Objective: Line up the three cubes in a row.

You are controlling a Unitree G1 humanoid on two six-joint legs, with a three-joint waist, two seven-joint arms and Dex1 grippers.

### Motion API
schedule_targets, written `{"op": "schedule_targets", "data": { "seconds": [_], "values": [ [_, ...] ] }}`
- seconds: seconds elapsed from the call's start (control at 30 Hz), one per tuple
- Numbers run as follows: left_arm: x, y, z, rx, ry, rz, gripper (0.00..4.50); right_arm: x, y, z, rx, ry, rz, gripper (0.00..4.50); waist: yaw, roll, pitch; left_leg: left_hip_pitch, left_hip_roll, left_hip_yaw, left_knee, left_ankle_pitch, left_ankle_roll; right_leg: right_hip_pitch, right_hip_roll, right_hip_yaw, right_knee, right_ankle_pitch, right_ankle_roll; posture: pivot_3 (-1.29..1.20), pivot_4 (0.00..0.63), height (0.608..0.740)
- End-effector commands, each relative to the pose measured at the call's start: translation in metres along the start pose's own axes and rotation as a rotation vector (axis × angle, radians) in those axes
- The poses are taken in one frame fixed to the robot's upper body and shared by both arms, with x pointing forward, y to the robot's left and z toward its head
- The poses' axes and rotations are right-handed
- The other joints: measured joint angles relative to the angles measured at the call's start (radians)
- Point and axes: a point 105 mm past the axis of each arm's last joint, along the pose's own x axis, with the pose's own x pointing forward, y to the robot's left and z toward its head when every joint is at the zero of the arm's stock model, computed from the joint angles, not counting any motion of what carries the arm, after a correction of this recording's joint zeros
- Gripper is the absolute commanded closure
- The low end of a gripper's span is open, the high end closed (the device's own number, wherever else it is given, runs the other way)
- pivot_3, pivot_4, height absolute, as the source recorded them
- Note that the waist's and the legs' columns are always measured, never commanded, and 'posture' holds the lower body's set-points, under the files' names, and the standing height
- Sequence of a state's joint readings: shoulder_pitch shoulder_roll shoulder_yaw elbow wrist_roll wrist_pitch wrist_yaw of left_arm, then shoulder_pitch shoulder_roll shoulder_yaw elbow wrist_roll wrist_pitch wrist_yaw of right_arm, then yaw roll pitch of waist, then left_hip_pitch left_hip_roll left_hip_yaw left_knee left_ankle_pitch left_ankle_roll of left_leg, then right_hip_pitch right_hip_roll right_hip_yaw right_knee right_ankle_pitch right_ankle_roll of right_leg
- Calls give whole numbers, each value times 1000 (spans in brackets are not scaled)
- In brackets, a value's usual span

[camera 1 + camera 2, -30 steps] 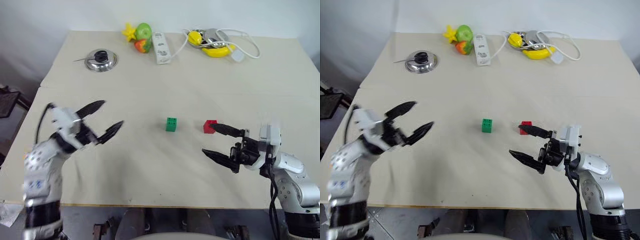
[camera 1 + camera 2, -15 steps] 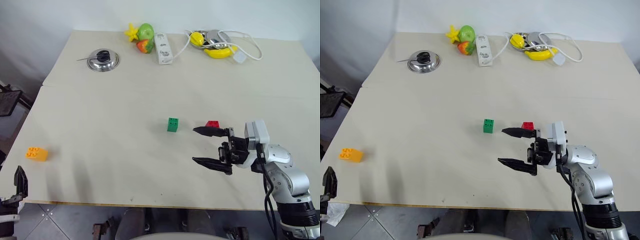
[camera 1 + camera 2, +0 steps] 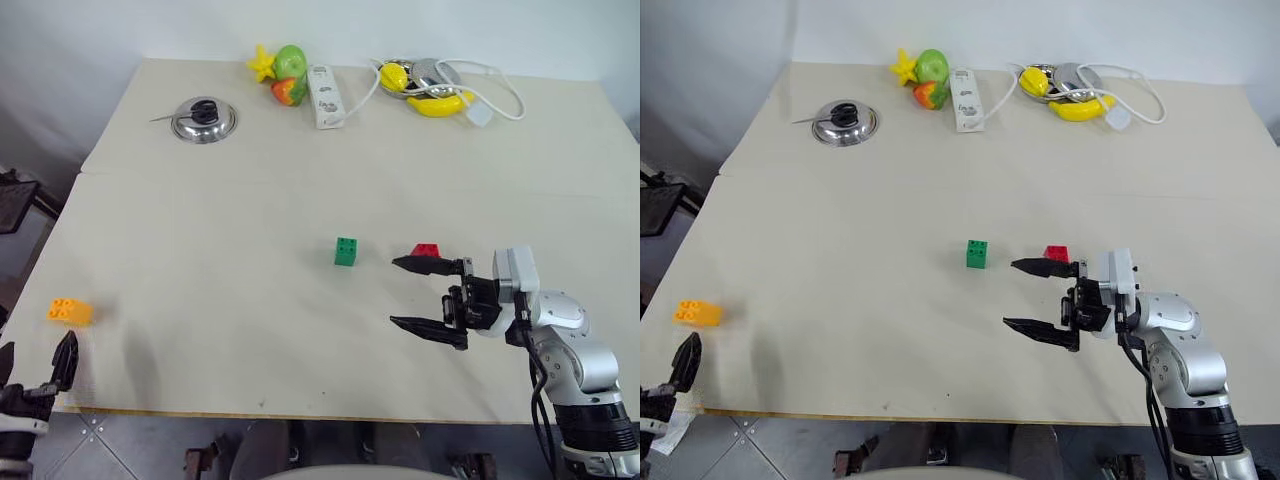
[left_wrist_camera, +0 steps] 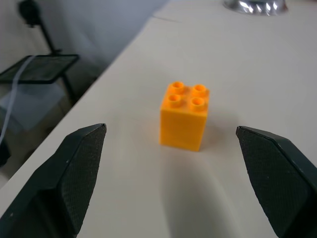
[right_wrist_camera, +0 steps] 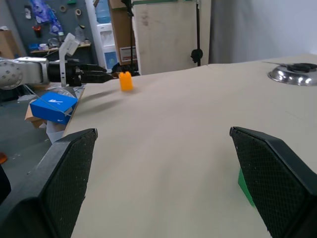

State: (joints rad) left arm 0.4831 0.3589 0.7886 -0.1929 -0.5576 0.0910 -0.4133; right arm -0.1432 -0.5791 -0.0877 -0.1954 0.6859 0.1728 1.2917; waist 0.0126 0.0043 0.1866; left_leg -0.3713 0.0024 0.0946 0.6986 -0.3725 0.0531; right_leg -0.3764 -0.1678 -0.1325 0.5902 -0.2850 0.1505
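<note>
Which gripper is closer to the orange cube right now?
Left. The left gripper sits at the table's near edge, open, facing the orange cube just ahead of it. The right gripper hangs far across the table beside the red cube.

Place: a workshop or robot lab is indicated.
Back wall: tools hung on a dark panel (image 5: 47, 12) are seen.
Storage: a wooden cabinet (image 5: 163, 29) and a blue box (image 5: 52, 106) on the floor are shown.
Work surface: a plain beige desk (image 3: 250, 180) is set against a white backdrop.

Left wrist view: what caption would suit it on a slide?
The open left tool faces an upright orange-yellow cube standing near the table edge, not yet touching it.
</note>
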Motion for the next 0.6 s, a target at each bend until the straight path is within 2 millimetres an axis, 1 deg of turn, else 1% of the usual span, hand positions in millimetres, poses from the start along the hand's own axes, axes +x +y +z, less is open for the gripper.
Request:
{"op": "schedule_targets", "data": {
  "seconds": [0.03, 0.13, 0.17, 0.23, 0.4, 0.47, 0.5, 0.53, 0.57, 0.6],
  "values": [
    [6, 9, -5, 34, 56, -23, 30, -3, 0, 6, -46, -7, -11, 0, -6, 0, 0, 0, 0, 0, 0, 0, 0, 0, 0, 0, 0, 0, 0, 0, 150, 740],
    [19, 10, -4, 73, 59, -71, 30, -3, 0, 6, -50, -6, -16, 0, -14, 0, 0, 0, 0, 0, 0, 0, 0, 0, 1, -1, 1, 0, 0, 0, 150, 740],
    [23, 11, -3, 77, 56, -75, 209, -4, 0, 5, -51, -5, -19, 0, -15, 0, 0, 0, 0, 0, 0, 0, 0, 0, 1, -1, 1, 0, 0, 0, 150, 740],
    [30, 10, -1, 97, 56, -119, 640, -6, 2, 3, -52, -1, -28, 0, -14, 0, 0, 0, 0, 0, 0, 0, 0, 0, 1, -1, 1, 0, 0, 0, 150, 740],
    [36, 7, -2, 122, 94, -251, 2193, -11, 5, -1, -53, 13, -47, 0, -15, 0, 0, 0, 0, 1, 0, 0, 0, 0, 1, -1, 1, 0, 0, 0, 150, 740],
    [39, -1, 3, 141, 100, -351, 2845, -15, 4, -1, -57, 20, -66, 0, -16, 0, 0, 1, 0, 1, 0, 0, 0, 0, 1, -1, 1, 0, 0, 0, 150, 740],
    [42, -6, 9, 151, 89, -398, 3011, -17, 4, -1, -58, 26, -74, 0, -16, 0, 0, 1, 0, 1, 0, 0, 0, 0, 1, -1, 1, 0, 0, 0, 150, 740],
    [47, -15, 16, 170, 75, -467, 2997, -19, 4, -1, -58, 31, -86, 0, -15, 0, 0, 1, 0, 2, 0, 0, 0, 0, 1, -1, 1, 0, 0, 0, 150, 740],
    [53, -31, 25, 207, 59, -574, 2997, -23, 4, -1, -58, 38, -98, 0, -13, 0, 0, 1, 0, 2, 0, 0, 0, 0, 1, -1, 2, 0, 0, 0, 150, 740],
    [56, -42, 30, 236, 50, -647, 2997, -25, 4, -1, -58, 43, -106, 0, -7, 0, 0, 1, 0, 1, 0, 0, 0, 0, 1, -1, 2, 0, 0, 0, 150, 740]
  ]
}}
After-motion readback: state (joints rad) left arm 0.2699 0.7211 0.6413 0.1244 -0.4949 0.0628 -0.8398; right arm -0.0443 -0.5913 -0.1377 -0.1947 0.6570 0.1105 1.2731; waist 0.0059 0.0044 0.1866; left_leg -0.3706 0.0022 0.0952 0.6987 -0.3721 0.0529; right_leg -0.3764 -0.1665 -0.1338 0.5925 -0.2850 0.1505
